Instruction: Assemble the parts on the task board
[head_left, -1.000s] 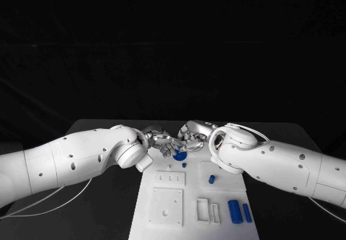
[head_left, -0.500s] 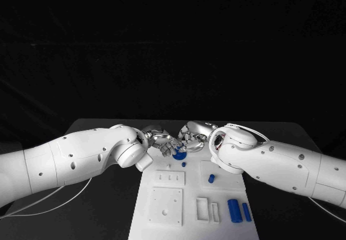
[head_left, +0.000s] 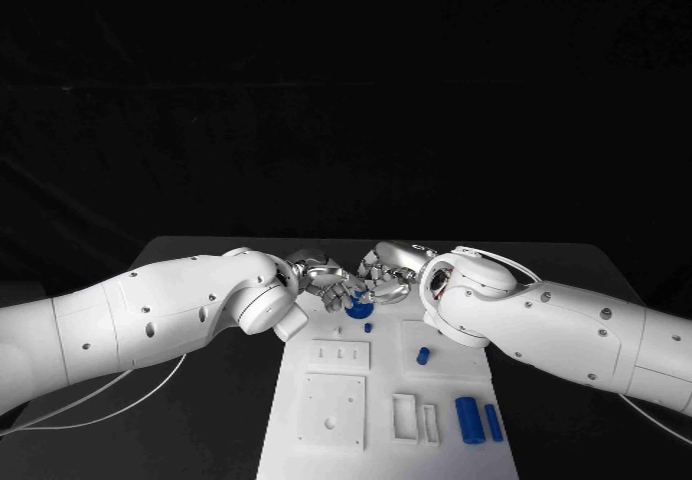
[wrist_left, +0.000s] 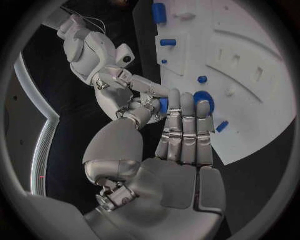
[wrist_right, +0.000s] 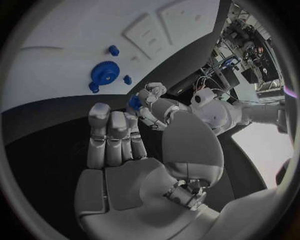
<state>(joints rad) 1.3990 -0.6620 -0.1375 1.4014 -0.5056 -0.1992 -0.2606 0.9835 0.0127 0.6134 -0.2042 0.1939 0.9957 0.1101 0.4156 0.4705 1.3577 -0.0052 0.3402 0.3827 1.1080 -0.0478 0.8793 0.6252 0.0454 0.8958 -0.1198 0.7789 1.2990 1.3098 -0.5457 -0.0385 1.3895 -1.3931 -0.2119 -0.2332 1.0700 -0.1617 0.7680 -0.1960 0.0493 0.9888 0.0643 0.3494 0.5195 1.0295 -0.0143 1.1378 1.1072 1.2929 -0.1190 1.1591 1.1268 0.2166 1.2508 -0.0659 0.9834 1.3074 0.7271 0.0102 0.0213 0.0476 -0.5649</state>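
Blue gear just below both hands

A robotics lab — black-draped table, racks of cabled equipment at the room's edge.

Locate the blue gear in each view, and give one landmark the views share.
Head view: blue gear at the far end of the task board, below the meeting hands.
Left wrist view: gear at the left hand's fingertips.
Right wrist view: gear on the board.
Shared landmark: the task board.
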